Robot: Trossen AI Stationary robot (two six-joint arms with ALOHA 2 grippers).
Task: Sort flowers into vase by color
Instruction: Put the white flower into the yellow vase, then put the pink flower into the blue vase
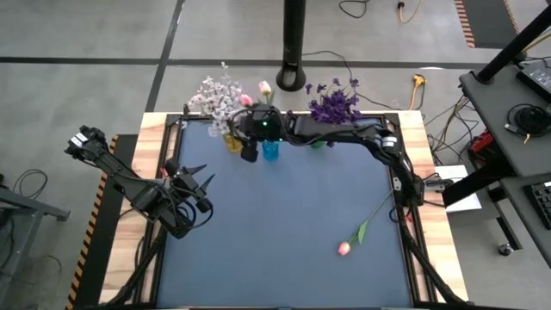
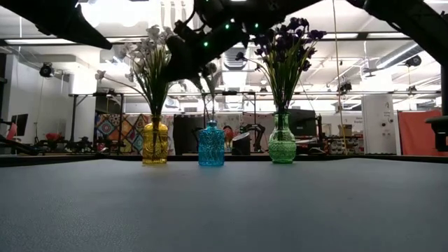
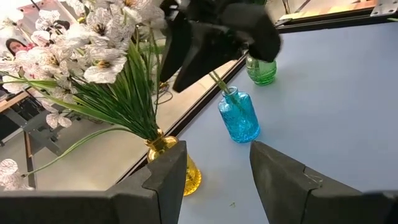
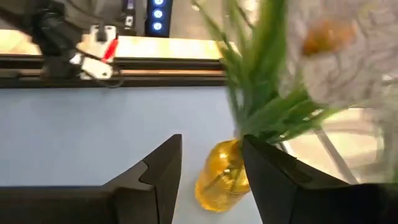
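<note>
Three vases stand in a row at the table's far edge. The yellow vase [image 1: 232, 142] holds white-lavender sprigs [image 1: 217, 96], the blue vase [image 1: 270, 150] two pink tulips [image 1: 265, 89], and the green vase [image 1: 317, 142] dark purple blooms [image 1: 336, 103]. Another pink tulip [image 1: 344, 248] lies flat on the mat at the near right. My right gripper [image 1: 250, 153] hangs open above the yellow and blue vases, with nothing between its fingers [image 4: 211, 140]. My left gripper [image 1: 205, 182] waits open at the left, facing the vases [image 3: 217, 146].
The right arm [image 1: 362, 138] reaches along the far edge over the green vase. The mat's middle [image 1: 284, 224] is bare. A black pole base [image 1: 293, 76] stands behind the table, and cables lie on the floor at the right.
</note>
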